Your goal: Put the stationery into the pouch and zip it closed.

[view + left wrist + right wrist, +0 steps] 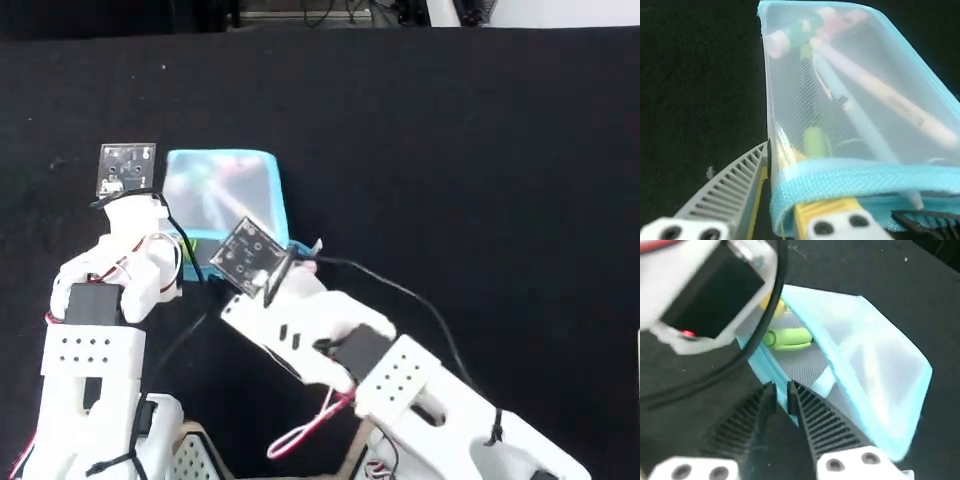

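The high view takes in the whole black table (480, 150) and both white arms. The left arm (95, 340) rises from the near edge and the right arm (400, 380) slants in from the near right corner. They meet at the near end of the pouch (222, 200), a clear mesh case with light blue trim just beyond both grippers, its near end held up off the table.

The wrist views show the grips. In the left wrist view, the left gripper (772, 155) is clamped on the pouch's near corner. Its grey finger (735, 190) presses the pouch's side edge from outside, and the other finger runs under the blue zip band. A black ribbed finger of the other arm sits a little further along that band.

In the right wrist view, the right gripper (778, 388) has its black fingers drawn almost together, with a thin slit between them and the tips at the blue zip edge. I cannot tell whether anything is pinched there. Just past those tips the mouth gapes between two blue bands, and a green marker (790, 337) lies inside.

Through the mesh, the left wrist view shows a pink pen (880, 92) and a pale blue pen (860, 125) running lengthwise away from the left gripper.

Both forearms lean forward and down, wrists tipped at the pouch. Black tabletop stretches wide beyond the pouch and on the right gripper's outer side. The left gripper has a narrower strip on its outer side.
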